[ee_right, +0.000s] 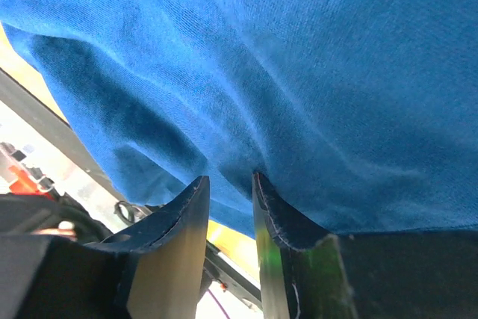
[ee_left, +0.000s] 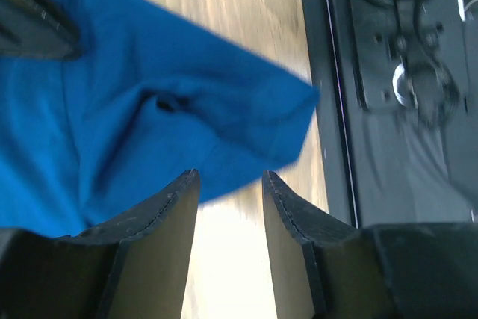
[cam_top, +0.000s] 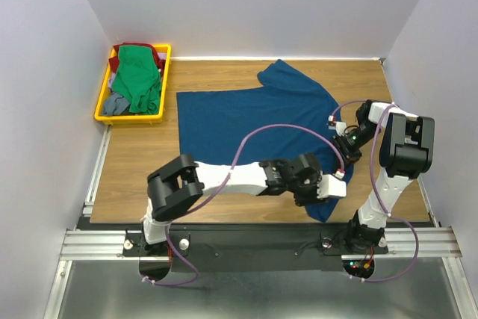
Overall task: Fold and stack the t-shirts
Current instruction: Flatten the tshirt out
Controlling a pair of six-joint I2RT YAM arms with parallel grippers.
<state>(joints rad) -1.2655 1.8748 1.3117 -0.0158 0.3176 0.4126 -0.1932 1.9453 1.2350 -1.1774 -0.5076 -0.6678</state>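
On the wood-grain tabletop (cam_top: 149, 177), a soft blue t-shirt (cam_top: 246, 121) lies rumpled.

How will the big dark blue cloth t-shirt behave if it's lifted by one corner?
Probably floppy: the dark blue t-shirt lies flat with soft wrinkles, so it should drape and sag. Its near corner is bunched, so pushing would likely crumple it, not slide it.

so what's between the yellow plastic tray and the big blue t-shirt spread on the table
Just a narrow strip of bare wooden tabletop, clear in the top view.
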